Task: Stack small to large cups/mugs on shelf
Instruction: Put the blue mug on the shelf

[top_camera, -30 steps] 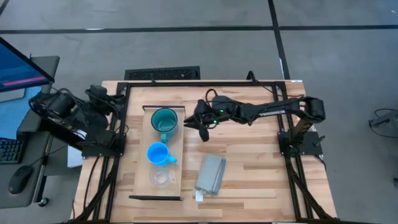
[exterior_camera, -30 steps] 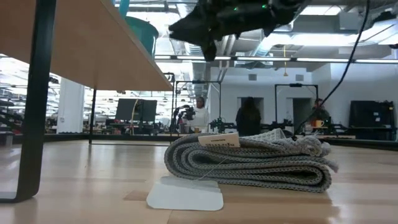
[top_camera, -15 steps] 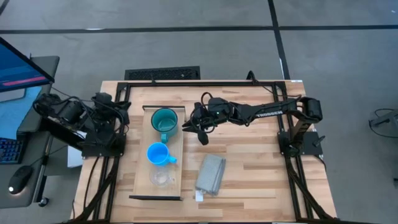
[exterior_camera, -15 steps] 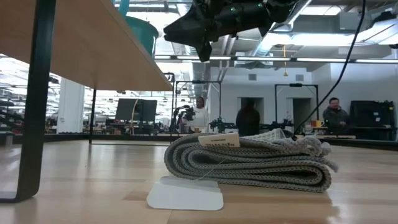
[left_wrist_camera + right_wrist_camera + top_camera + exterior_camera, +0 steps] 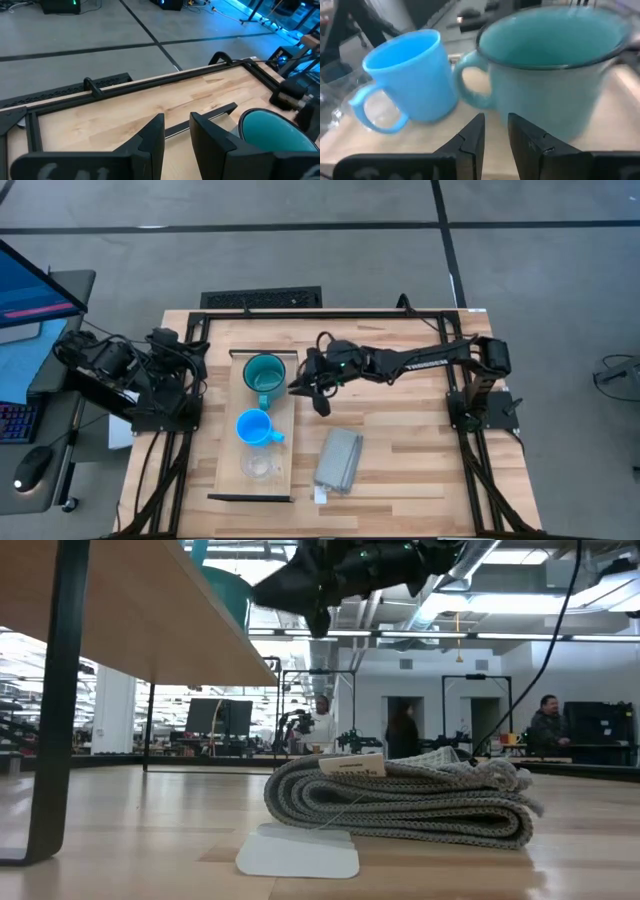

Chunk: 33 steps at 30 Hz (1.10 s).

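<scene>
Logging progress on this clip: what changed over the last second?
The right gripper moved toward the teal mug on the shelf, empty, jaws slightly apart. The left arm shifted a little at the table's edge. The blue mug, clear cup and grey cloth stayed put.

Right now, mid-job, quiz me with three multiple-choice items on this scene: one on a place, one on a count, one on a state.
1. Where is the right pincer?
A. beside the teal mug
B. over the grey cloth
C. parked off the table

2. How many vessels stand on the shelf?
A. one
B. two
C. three

3. What does the right pincer hold?
A. the blue mug
B. nothing
C. the clear cup

Answers:
1 A: the high view shows it at the teal mug's side.
2 C: teal mug, blue mug and clear cup stand in a row.
3 B: nothing sits between its fingers in the right wrist view.
</scene>
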Each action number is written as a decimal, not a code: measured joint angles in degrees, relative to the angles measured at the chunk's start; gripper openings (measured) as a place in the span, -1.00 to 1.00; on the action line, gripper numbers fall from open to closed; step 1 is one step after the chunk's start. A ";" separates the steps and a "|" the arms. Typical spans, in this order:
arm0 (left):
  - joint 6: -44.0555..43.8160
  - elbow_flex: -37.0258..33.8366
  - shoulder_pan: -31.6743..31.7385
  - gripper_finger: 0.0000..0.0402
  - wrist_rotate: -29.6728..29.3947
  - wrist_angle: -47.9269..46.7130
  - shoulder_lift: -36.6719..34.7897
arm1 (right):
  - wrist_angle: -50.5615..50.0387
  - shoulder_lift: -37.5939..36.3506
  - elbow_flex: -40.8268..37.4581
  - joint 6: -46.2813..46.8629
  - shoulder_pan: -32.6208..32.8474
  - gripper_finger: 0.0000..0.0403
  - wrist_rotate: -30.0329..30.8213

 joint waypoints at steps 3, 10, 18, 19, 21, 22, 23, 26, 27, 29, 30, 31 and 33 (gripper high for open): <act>-0.01 0.00 0.00 -0.59 0.02 0.04 0.00 | -1.70 2.44 3.46 -0.43 0.91 -0.47 0.16; 0.07 -0.02 0.00 -0.59 1.33 0.10 0.02 | -4.54 3.47 4.88 -2.69 1.37 -0.47 0.36; 0.25 -0.02 0.00 -0.59 1.36 -0.04 0.00 | -3.05 4.44 4.76 -2.76 0.11 -0.47 0.45; 0.25 -0.02 0.00 -0.59 1.36 -0.05 0.00 | -2.98 4.37 4.76 -2.78 0.03 -0.47 0.44; 0.25 -0.02 0.00 -0.59 1.38 -0.05 0.00 | -3.00 4.37 4.76 -2.78 -0.26 -0.47 0.44; 0.25 -0.02 0.00 -0.59 1.38 -0.05 0.00 | -2.98 4.37 4.76 -2.78 -0.47 -0.47 0.41; 0.25 -0.02 0.00 -0.59 1.38 -0.05 0.00 | -2.78 4.37 4.76 -2.78 -0.63 -0.47 0.39; 0.26 -0.02 0.00 -0.59 1.42 -0.05 0.00 | -2.09 4.37 4.76 -2.78 -1.30 -0.47 0.44; 0.26 -0.02 0.00 -0.59 1.42 -0.05 0.00 | -1.98 4.37 4.76 -2.78 -1.47 -0.47 0.44; 0.25 -0.02 0.00 -0.59 1.44 -0.05 0.00 | -1.74 4.37 4.76 -2.78 -1.90 -0.47 0.46; 0.25 -0.02 0.00 -0.59 1.44 -0.05 0.00 | -1.50 4.37 4.76 -2.77 -2.16 -0.47 0.47; 0.23 -0.02 0.00 -0.59 1.52 -0.05 0.00 | -1.12 4.37 4.76 -2.77 -2.40 -0.47 0.65; 0.23 -0.02 0.00 -0.59 1.79 -0.05 0.00 | -0.27 4.37 4.76 -2.78 -2.86 -0.47 1.08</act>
